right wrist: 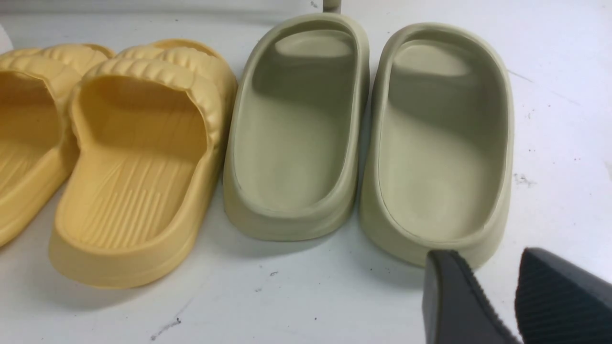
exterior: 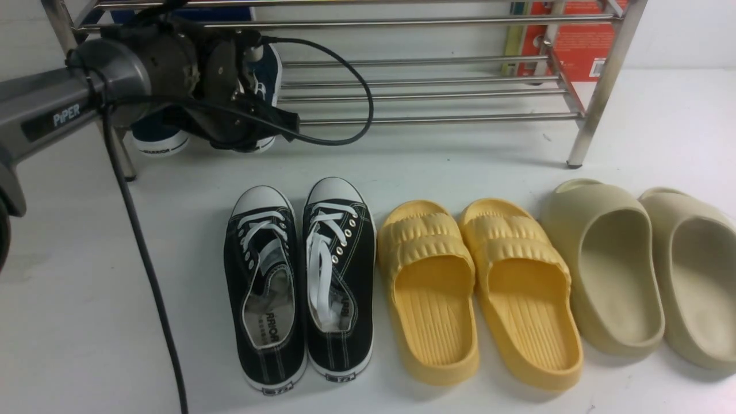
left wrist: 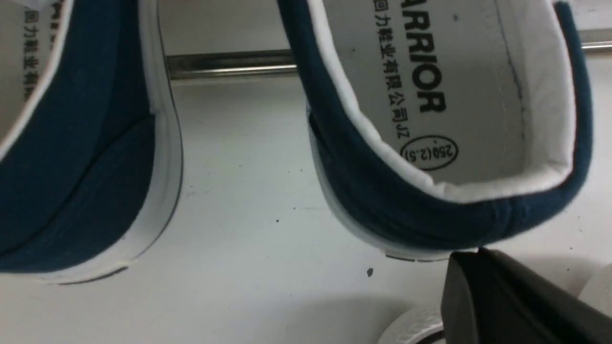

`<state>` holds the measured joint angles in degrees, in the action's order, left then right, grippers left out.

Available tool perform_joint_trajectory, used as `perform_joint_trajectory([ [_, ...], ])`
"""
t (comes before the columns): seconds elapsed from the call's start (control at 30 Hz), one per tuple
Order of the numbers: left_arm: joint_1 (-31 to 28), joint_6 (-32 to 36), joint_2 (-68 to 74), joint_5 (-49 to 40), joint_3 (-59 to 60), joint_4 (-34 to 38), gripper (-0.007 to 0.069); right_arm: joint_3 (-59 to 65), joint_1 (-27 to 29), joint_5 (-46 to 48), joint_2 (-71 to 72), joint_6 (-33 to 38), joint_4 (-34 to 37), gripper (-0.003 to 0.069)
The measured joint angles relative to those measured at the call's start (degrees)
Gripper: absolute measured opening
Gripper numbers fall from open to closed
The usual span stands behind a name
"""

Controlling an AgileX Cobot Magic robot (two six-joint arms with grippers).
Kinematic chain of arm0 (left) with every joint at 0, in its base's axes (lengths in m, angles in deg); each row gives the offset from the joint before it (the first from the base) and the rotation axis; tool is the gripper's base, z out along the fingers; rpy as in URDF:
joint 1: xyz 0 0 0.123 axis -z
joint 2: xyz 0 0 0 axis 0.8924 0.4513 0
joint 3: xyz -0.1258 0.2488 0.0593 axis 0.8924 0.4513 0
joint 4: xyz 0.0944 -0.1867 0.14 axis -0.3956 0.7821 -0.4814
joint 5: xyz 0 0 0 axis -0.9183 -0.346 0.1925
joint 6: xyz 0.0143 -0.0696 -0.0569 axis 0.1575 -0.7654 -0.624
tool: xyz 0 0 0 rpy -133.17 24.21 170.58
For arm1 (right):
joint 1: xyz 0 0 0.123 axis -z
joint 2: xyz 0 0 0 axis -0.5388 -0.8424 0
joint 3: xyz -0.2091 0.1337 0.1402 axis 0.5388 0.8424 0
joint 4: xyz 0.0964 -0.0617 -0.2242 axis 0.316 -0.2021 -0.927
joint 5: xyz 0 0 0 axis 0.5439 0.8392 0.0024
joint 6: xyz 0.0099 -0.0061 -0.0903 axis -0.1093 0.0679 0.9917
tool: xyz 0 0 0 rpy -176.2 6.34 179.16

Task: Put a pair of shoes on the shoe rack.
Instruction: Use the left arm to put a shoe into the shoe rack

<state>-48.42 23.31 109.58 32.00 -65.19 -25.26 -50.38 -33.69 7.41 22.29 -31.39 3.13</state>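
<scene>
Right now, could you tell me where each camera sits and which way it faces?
Front: between the arms, facing forward over the table to the rack; the left arm reaches toward the blue shoes.
Left wrist: on the left arm, close above the blue shoes' heels, a rack rod behind; both black fingertips show, pressed together.
Right wrist: low over the table, facing yellow slippers and beige slides; right gripper open.
Shared: front and right wrist both show slippers and slides.

"PiPER" on left arm (exterior: 66, 115); "ARRIOR", "250(2.5)" on navy shoe insole (left wrist: 444, 86).
</scene>
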Motion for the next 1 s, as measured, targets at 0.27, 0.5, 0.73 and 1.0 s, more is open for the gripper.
perform_joint_trajectory([
  [0.27, 4.88, 0.00, -3.39, -2.33, 0.00, -0.01, -0.0013, 0.00, 0.00, 0.00, 0.00, 0.00, 0.05, 0.0239],
  [0.5, 4.53, -0.04, 1.32, 2.16, 0.00, -1.75, -0.0013, 0.00, 0.00, 0.00, 0.00, 0.00, 0.05, 0.0239],
  [0.73, 1.43, -0.17, 3.58, 5.65, 0.00, -2.86, -0.0013, 0.00, 0.00, 0.00, 0.00, 0.00, 0.05, 0.0239],
  [1.0, 0.91, -0.17, 3.46, 5.28, 0.00, -3.27, -0.0013, 0.00, 0.00, 0.00, 0.00, 0.00, 0.05, 0.0239],
])
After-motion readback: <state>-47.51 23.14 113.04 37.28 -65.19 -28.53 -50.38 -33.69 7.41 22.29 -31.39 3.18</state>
